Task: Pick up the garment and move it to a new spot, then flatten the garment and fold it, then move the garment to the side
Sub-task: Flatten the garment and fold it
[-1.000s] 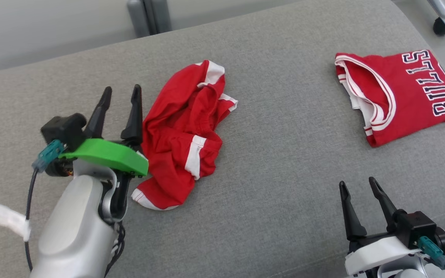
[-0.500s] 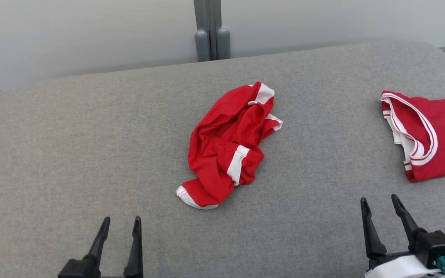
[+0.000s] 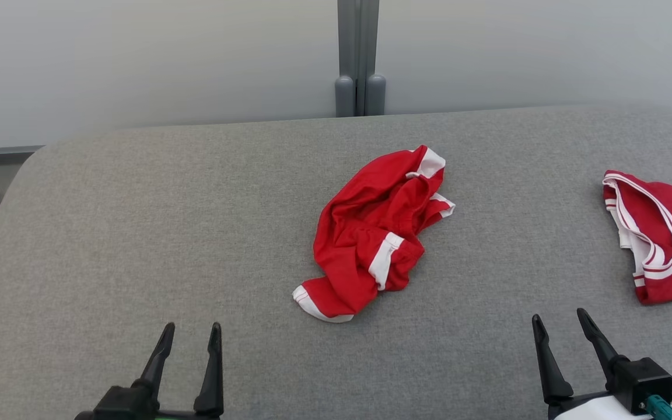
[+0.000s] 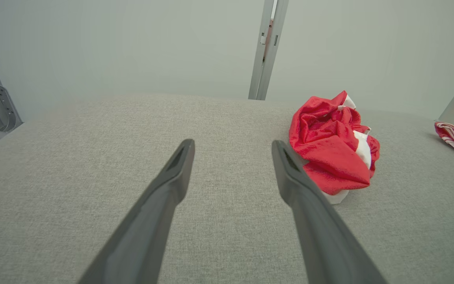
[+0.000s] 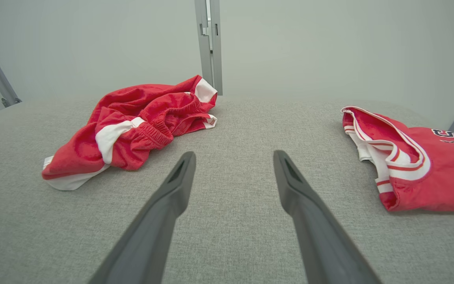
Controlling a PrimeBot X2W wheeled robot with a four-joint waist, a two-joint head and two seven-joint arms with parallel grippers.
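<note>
Left gripper (image 3: 192,326): low at the near edge of the grey padded surface (image 3: 137,233), fingers pointing away from the robot. Jaws spread wide, nothing between them, bare fabric under the gap.

Right gripper (image 3: 559,315): same posture at the near edge, jaws wide apart and empty.

Garment (image 3: 377,233): red shorts with white trim, lying in a crumpled heap on the surface. It sits ahead of the left gripper and off to that gripper's right, and ahead of the right gripper and off to its left. It is well apart from both sets of fingertips. A white-hemmed corner is the part lying nearest the grippers. The gathered elastic waistband shows on top in the right wrist view.

Folded red jersey (image 3: 662,233): white and red striped edging, lying flat ahead of the right gripper and to its right. It is well apart from the shorts. There is dark lettering at its outer edge, possibly a team name, but it is too cropped to read.

Grey upright post (image 3: 359,58): stands against the pale wall (image 3: 137,58) beyond the far edge, straight out past the garment from the grippers.
</note>
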